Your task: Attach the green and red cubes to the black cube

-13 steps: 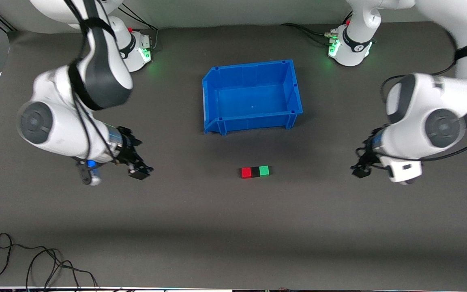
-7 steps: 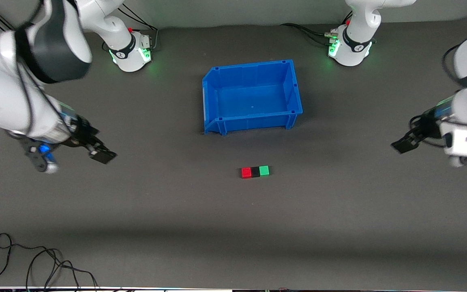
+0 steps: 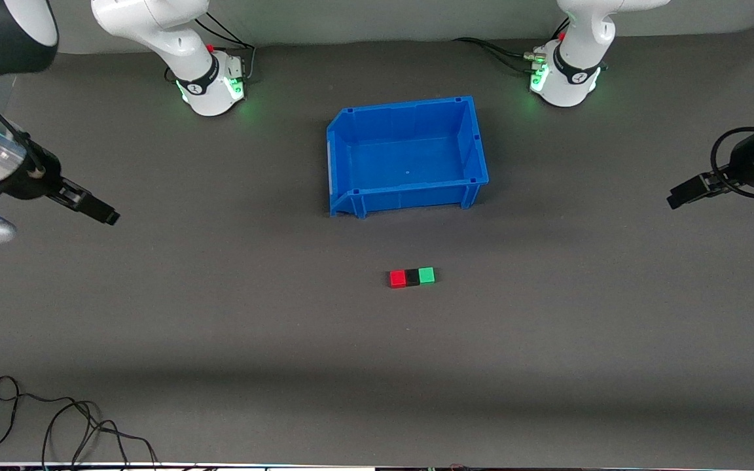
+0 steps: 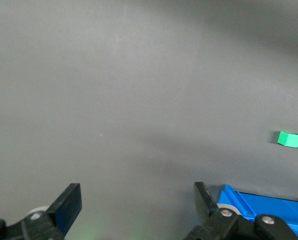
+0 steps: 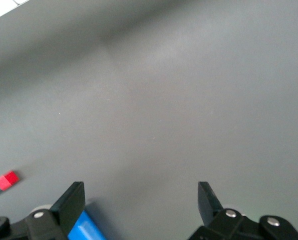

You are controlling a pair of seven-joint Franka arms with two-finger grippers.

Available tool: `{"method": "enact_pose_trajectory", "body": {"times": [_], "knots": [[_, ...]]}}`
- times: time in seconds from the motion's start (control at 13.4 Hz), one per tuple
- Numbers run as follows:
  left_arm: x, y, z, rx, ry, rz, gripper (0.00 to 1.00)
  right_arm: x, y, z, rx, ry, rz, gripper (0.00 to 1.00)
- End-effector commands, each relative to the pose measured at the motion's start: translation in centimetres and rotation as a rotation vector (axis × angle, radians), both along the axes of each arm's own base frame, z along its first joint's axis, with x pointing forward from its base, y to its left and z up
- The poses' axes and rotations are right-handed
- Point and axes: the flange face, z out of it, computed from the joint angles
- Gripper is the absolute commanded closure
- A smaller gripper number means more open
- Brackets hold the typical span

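The red cube, black cube and green cube lie in one touching row on the table, black in the middle, nearer to the front camera than the blue bin. My left gripper hangs open and empty over the table at the left arm's end. My right gripper hangs open and empty over the right arm's end. The left wrist view shows its open gripper and the green cube far off. The right wrist view shows its open gripper and the red cube.
The empty blue bin stands mid-table, between the cube row and the arm bases; it also shows in the left wrist view and the right wrist view. A black cable lies at the table's near edge, toward the right arm's end.
Both arms have swung outward and upward, away from the cube row toward their own ends of the table. The three cubes have not moved.
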Motion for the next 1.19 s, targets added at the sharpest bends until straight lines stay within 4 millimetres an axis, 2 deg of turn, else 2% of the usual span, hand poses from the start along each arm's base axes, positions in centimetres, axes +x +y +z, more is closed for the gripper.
{"method": "enact_pose_trajectory", "body": {"times": [0.0, 0.15, 0.3, 0.37, 0.6, 0.97, 1.12], "knots": [[-0.3, -2.1, 2.3, 0.053, -0.035, -0.111, 0.0, -0.7, -2.7, 0.8, -0.025, -0.019, 0.161, 0.0], [-0.6, -1.7, 3.6, 0.039, 0.012, -0.205, 0.0, -1.0, -4.3, 1.3, -0.026, -0.024, 0.259, 0.0], [-0.6, -1.3, 3.6, -0.033, 0.012, -0.223, 0.0, -1.2, -5.0, 1.7, -0.029, -0.027, 0.343, 0.0], [-0.5, -0.5, 3.3, -0.06, 0.004, -0.201, 0.0, -1.2, -5.3, 1.8, -0.029, -0.029, 0.365, 0.0], [-0.6, 0.3, 3.2, -0.063, -0.018, -0.185, 0.0, -1.2, -6.4, 1.8, -0.016, -0.03, 0.406, 0.0], [-0.2, 1.0, 2.6, -0.044, -0.01, -0.173, 0.0, -1.2, -6.6, 1.6, 0.015, -0.032, 0.402, 0.0], [-0.3, 1.2, 2.5, 0.023, -0.003, -0.184, 0.0, -1.3, -6.6, 1.7, 0.016, -0.029, 0.402, 0.0]]}}
